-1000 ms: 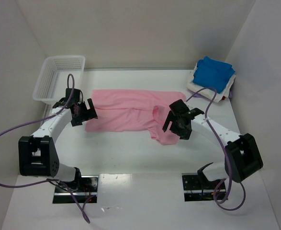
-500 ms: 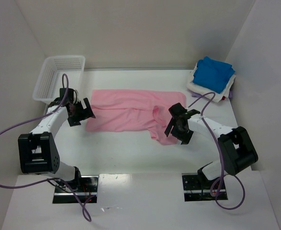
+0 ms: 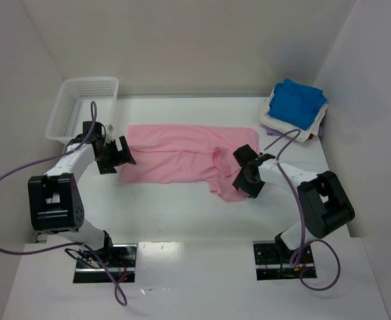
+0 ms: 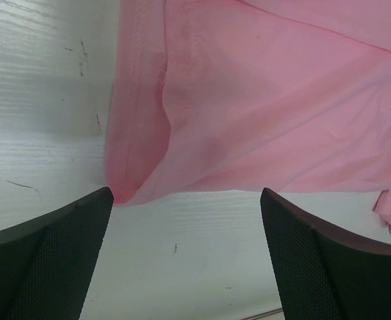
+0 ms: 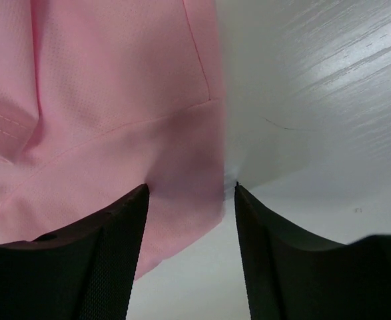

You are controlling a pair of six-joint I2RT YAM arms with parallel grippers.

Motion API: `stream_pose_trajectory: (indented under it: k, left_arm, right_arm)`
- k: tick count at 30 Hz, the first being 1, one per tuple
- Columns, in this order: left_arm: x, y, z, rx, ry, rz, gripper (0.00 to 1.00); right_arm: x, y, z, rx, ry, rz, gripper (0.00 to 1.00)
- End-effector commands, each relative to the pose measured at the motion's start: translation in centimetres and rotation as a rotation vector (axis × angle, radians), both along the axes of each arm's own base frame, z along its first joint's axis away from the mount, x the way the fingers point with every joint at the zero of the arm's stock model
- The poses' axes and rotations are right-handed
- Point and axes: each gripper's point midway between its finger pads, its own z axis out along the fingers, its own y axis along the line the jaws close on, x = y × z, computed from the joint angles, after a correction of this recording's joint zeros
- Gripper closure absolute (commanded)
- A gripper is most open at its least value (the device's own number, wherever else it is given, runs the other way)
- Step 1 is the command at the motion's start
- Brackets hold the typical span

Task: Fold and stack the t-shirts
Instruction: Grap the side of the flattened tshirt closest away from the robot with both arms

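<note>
A light pink t-shirt (image 3: 182,152) lies spread flat across the middle of the table. My left gripper (image 3: 115,157) is open at its near left corner; in the left wrist view the pink shirt (image 4: 262,100) has its corner just ahead of the fingers (image 4: 48,253). My right gripper (image 3: 246,175) is open low over the shirt's near right corner; the pink corner (image 5: 182,200) lies between the fingers (image 5: 108,247). A folded bright blue t-shirt (image 3: 300,101) rests on a folded white t-shirt (image 3: 308,131) at the far right.
A white mesh basket (image 3: 80,107) stands at the far left, just behind my left arm. White walls close in the table on the left, back and right. Purple cables loop from both arms.
My right gripper has dropped lower and drawn in over the shirt's near right corner. My left gripper has shifted slightly toward the shirt's near left corner. The shirt has not moved.
</note>
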Motion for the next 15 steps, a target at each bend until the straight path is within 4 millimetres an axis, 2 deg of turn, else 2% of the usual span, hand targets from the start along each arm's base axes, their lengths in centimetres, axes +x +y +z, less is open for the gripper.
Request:
stream_pose_trajectory:
  k: [1,4,7,10,12,15]
  left_arm:
    - [0.8,-0.1,1.6,-0.003,-0.067,-0.033,0.01]
    - [0.6,0.1,1.9,0.005,-0.075,-0.019,0.01]
    - [0.3,0.3,1.6,0.014,-0.066,-0.011,0.01]
    - [0.3,0.5,1.6,0.009,-0.063,0.002,0.01]
    - [0.0,0.4,1.8,0.009,-0.058,0.003,0.01]
    - [0.0,0.4,1.8,0.006,-0.058,0.008,0.01]
  right_arm:
    - [0.5,-0.5,-0.5,-0.024,-0.023,-0.019,0.44]
    - [-0.1,-0.8,-0.8,-0.031,-0.014,-0.007,0.55]
    - [-0.3,-0.7,-0.3,-0.007,-0.042,-0.005,0.77]
    - [-0.4,-0.5,0.0,0.015,-0.058,-0.012,0.93]
    - [-0.5,-0.4,0.7,0.038,-0.084,-0.019,0.99]
    - [-1.2,-0.8,1.0,0.043,-0.094,-0.038,1.0]
